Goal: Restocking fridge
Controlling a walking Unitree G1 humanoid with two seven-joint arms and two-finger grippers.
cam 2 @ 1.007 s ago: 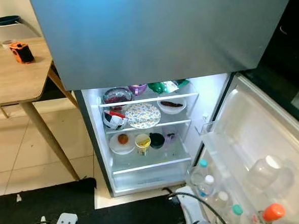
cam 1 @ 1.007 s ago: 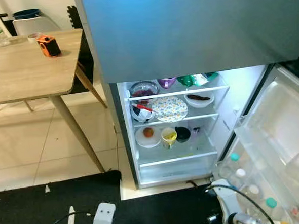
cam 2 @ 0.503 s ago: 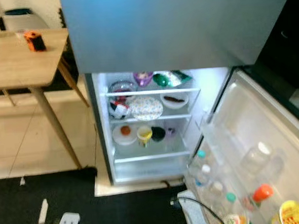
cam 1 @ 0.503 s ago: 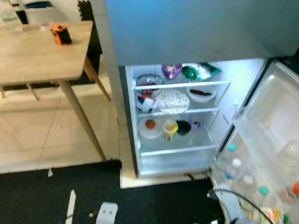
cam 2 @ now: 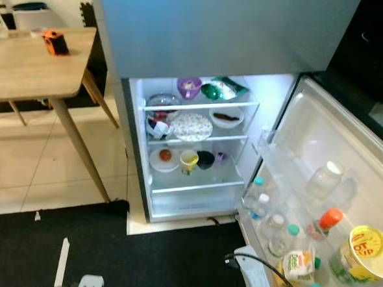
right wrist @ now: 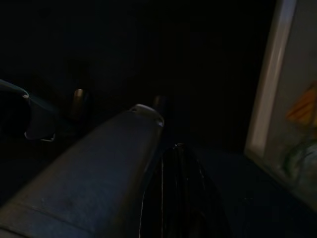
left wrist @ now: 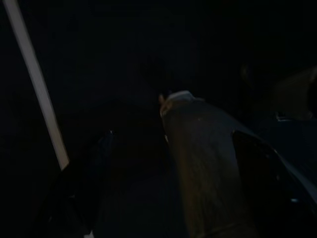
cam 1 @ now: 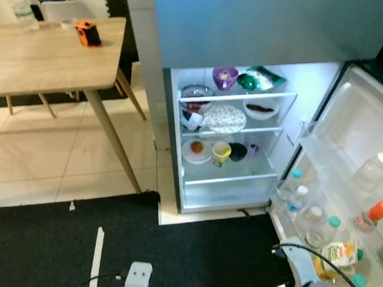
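Ahead of the robot, the fridge [cam 2: 198,149] stands open and lit, its door [cam 2: 331,193] swung wide to the right. On the door rack, a yellow tub [cam 2: 370,253] shows red lid lettering reading "OT CUP" as far as it can be made out; beside it stand an orange-capped bottle [cam 2: 327,221], a labelled pouch [cam 2: 296,266] whose print is too small to read, and small teal- and white-capped bottles [cam 2: 256,195]. Inside, the shelves hold a purple cup [cam 2: 189,86], a green packet [cam 2: 222,88], a glass bowl [cam 2: 163,101], a patterned plate [cam 2: 190,126], a white dish with dark food [cam 2: 227,117], a plate bearing an orange fruit [cam 2: 164,158] and a yellow mug [cam 2: 188,160]. Both wrist views are very dark: the left gripper [left wrist: 148,163] hangs over the black mat [cam 1: 49,256], the right gripper is close beside the open fridge door, and whether their jaws are parted or closed cannot be told.
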